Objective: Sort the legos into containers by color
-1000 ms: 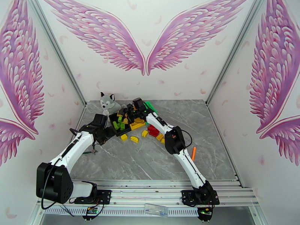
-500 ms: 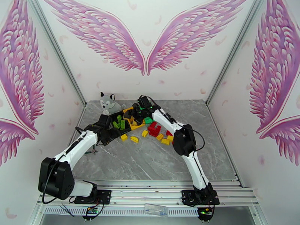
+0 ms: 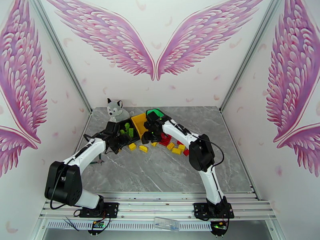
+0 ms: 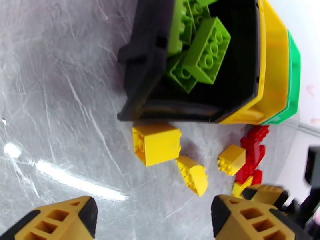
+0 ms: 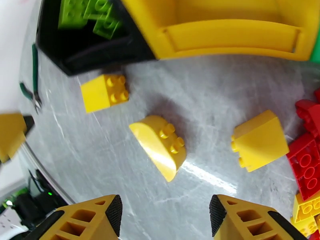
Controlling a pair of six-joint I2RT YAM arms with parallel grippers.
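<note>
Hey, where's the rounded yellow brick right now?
In the right wrist view, the rounded yellow brick lies on the table in front of the yellow bin, between a square yellow brick and a blocky yellow brick, left of the red bricks.

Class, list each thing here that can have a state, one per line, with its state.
Left gripper: open, empty.
Right gripper: open, empty.
Black bin: holds green bricks.
Yellow bin: no bricks seen inside.
Green bin: inside hidden.
Yellow bricks: loose on table.
Red bricks: loose on table.
</note>
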